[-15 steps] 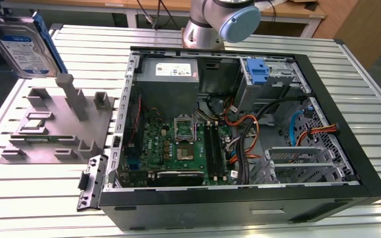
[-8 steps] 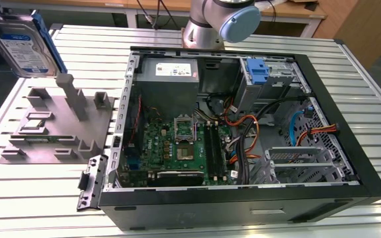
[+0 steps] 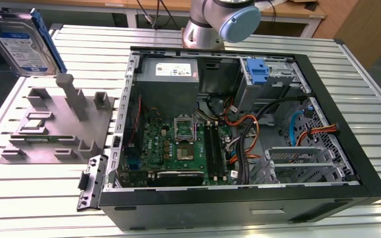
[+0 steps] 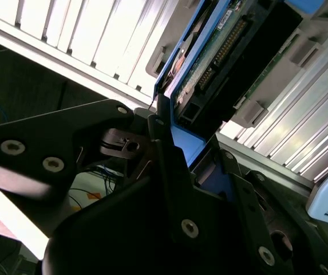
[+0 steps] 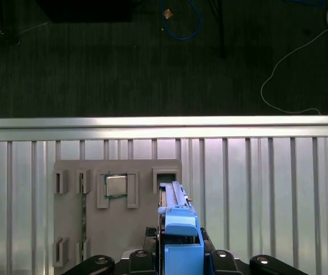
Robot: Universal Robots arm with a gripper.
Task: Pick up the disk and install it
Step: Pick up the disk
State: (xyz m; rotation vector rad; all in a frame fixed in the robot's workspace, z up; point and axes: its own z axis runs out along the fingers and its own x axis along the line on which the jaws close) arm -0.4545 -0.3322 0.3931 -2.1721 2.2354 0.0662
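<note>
Stopped partly open, the gripper (image 4: 181,140) pinches the disk (image 4: 221,57) by one end of its blue carrier bracket, so the drive hangs edge-on beyond the fingertips. Just beneath it lies the grey holder tray (image 5: 118,229) with its upright posts. The open computer case (image 3: 243,124) sits right beside it on the slatted table (image 3: 349,74). With so narrow a hold on plastic, I judge the carry wants slow, level motion: clear the posts fully and avoid any twist, lest the bracket flex or slip.
</note>
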